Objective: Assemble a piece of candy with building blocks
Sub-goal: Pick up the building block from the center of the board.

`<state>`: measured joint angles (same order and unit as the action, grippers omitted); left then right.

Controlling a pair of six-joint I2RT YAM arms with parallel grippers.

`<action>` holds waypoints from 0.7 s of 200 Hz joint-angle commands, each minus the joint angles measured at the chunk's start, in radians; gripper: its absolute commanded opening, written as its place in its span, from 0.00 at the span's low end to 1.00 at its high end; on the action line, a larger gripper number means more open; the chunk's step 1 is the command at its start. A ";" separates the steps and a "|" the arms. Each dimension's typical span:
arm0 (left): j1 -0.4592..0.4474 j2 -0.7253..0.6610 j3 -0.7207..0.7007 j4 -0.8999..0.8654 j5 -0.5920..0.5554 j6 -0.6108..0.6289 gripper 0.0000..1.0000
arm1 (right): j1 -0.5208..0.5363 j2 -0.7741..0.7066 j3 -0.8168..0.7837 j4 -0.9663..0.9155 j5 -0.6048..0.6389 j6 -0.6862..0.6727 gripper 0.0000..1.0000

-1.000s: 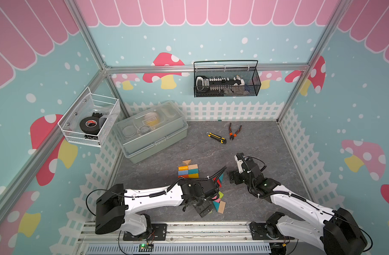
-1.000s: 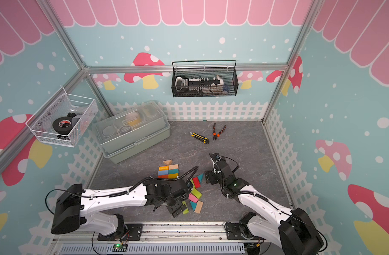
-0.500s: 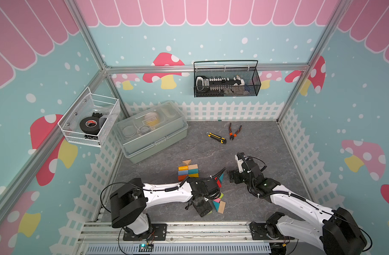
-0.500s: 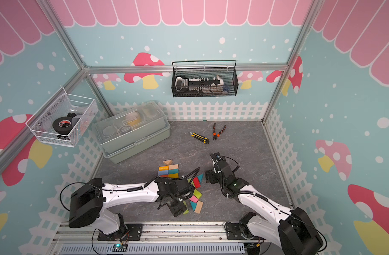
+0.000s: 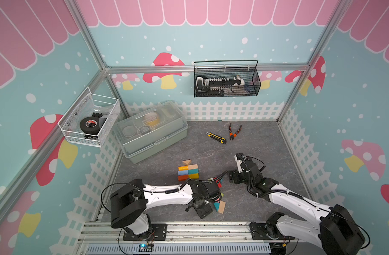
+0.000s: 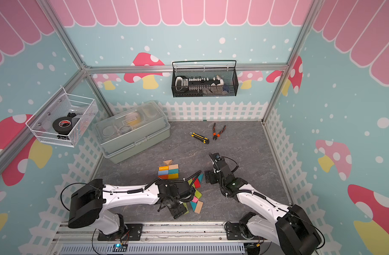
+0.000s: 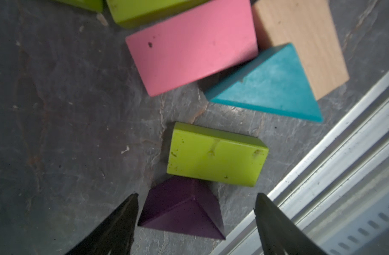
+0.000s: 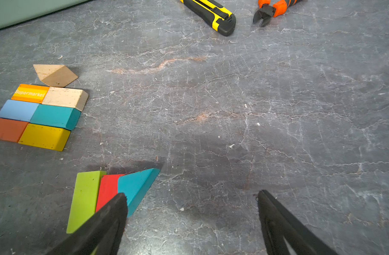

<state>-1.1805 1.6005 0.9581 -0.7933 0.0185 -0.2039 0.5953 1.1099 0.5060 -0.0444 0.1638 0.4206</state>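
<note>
Left gripper, jaws open, is straddling the purple wedge, seemingly light, rigid, best pinched across flat ends; right gripper is hovering open.

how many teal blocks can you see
3: a rectangle beside the blue block, a wedge beside the red block, and another wedge next to the pink block. The left arm may hide more.
</note>
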 commanded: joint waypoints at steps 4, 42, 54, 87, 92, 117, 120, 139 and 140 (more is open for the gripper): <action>-0.012 0.014 0.013 -0.020 -0.025 -0.022 0.81 | -0.006 0.012 -0.006 0.012 0.005 0.015 0.92; -0.032 0.033 0.007 -0.025 -0.055 -0.050 0.78 | -0.006 0.015 -0.004 0.012 0.002 0.017 0.92; -0.035 0.036 0.005 -0.027 -0.055 -0.055 0.76 | -0.005 0.018 -0.003 0.012 0.001 0.017 0.92; -0.036 0.032 0.004 -0.026 -0.060 -0.060 0.75 | -0.006 0.031 0.003 0.012 -0.001 0.018 0.91; -0.037 0.033 0.004 -0.026 -0.060 -0.060 0.74 | -0.006 0.034 0.003 0.012 -0.001 0.017 0.91; -0.037 0.027 0.002 -0.026 -0.062 -0.061 0.72 | -0.005 0.037 0.003 0.012 -0.003 0.019 0.91; -0.037 0.026 0.002 -0.026 -0.063 -0.061 0.71 | -0.005 0.038 0.003 0.013 -0.002 0.019 0.91; -0.036 0.017 -0.002 -0.027 -0.068 -0.066 0.68 | -0.006 0.039 0.004 0.012 -0.001 0.017 0.91; -0.036 0.017 -0.002 -0.027 -0.069 -0.067 0.67 | -0.006 0.039 0.003 0.012 -0.001 0.017 0.91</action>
<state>-1.2125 1.6299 0.9581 -0.8047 -0.0288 -0.2588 0.5953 1.1439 0.5060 -0.0437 0.1631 0.4240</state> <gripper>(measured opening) 0.691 0.910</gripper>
